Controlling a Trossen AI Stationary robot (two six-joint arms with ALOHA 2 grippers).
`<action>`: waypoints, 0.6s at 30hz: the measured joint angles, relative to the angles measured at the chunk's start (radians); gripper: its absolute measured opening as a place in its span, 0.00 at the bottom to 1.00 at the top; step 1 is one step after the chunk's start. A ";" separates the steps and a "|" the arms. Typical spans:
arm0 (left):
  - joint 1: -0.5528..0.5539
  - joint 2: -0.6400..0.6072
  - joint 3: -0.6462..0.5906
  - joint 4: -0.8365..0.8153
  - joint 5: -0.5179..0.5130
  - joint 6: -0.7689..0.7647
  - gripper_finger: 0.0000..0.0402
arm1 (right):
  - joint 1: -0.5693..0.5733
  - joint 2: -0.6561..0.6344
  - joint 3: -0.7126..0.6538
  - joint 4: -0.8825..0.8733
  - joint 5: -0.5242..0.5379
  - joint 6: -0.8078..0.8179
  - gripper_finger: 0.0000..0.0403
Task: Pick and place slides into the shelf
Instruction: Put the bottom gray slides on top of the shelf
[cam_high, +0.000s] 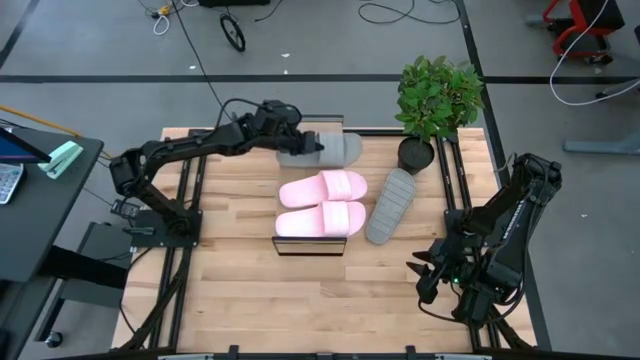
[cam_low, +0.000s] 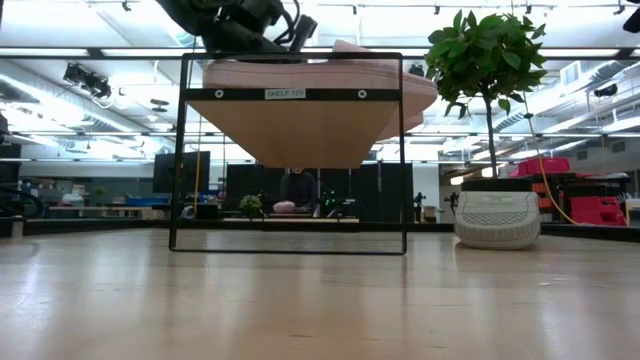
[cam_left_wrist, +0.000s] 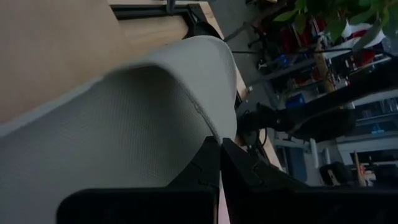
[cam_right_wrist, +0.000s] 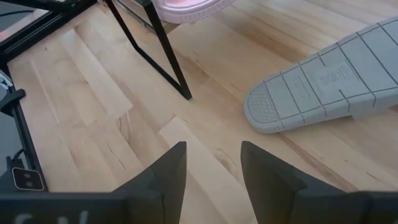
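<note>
Near the far edge of the worktop, left of the potted plant (cam_high: 437, 100), the left gripper (cam_high: 292, 133) has hold of an upright grey slide (cam_high: 335, 149). Its wrist view shows the two dark fingers (cam_left_wrist: 211, 171) pressed almost together, pinching the slide's thin foam edge. That slide is over the far end of the shelf (cam_high: 310, 246), whose plank top carries the two pale pink slides (cam_high: 322, 203) side by side; from the high view it cannot be told whether it is lifted or resting on the shelf.

A second grey slide (cam_high: 390, 205) lies sole-up on the table just right of the shelf, angled toward the plant, its ribbed tread visible in the right wrist view (cam_right_wrist: 329, 81).

Over the near right corner the right gripper (cam_high: 440, 272) waits with its fingers (cam_right_wrist: 163, 180) spread and nothing between them.

Foam sandals like these are probably light and somewhat springy, so weight is no concern, but a pinch on a thin edge may let the body flop or swing. The matte foam should grip well against the pads. A hold across the wide strap, or on the sole's side at mid-length, would likely carry it more level. For the overturned one, the raised sole edge seems the easiest place to take hold.
</note>
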 joint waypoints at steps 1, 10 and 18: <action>0.000 0.000 0.000 0.000 0.000 0.006 0.01 | 0.000 0.000 0.000 0.000 0.003 0.000 0.39; 0.000 0.000 0.000 -0.010 0.013 0.032 0.01 | 0.000 0.000 0.000 0.002 0.005 0.000 0.39; -0.019 -0.001 0.000 -0.057 0.015 0.027 0.01 | 0.000 0.000 0.000 0.002 0.005 -0.005 0.39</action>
